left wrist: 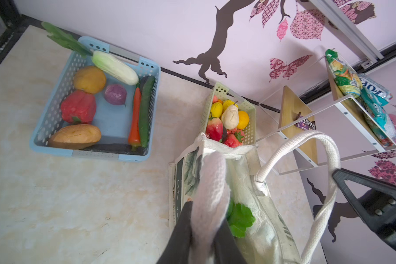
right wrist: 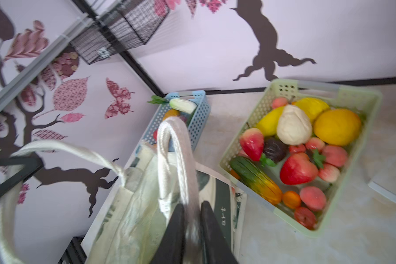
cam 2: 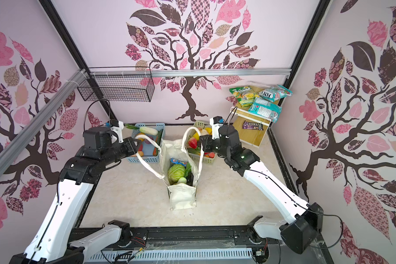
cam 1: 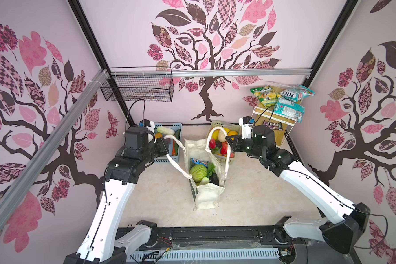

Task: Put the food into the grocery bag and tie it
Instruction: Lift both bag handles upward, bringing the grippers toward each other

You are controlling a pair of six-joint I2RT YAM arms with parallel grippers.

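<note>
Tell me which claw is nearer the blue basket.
Left. The left claw is right beside the blue basket; the right claw is across the grocery bag, by the green basket.

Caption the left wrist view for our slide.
Left pincer clamps a cream handle of the packed grocery bag.

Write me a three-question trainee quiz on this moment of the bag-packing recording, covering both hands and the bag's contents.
1. True or false: the left hand is shut on the left handle of the grocery bag.
2. Which item shows inside the bag? A) green cabbage B) red pepper C) pale pear
3. What does the right hand grip?
Key: 1 true; 2 A; 3 the right handle of the bag.
</note>
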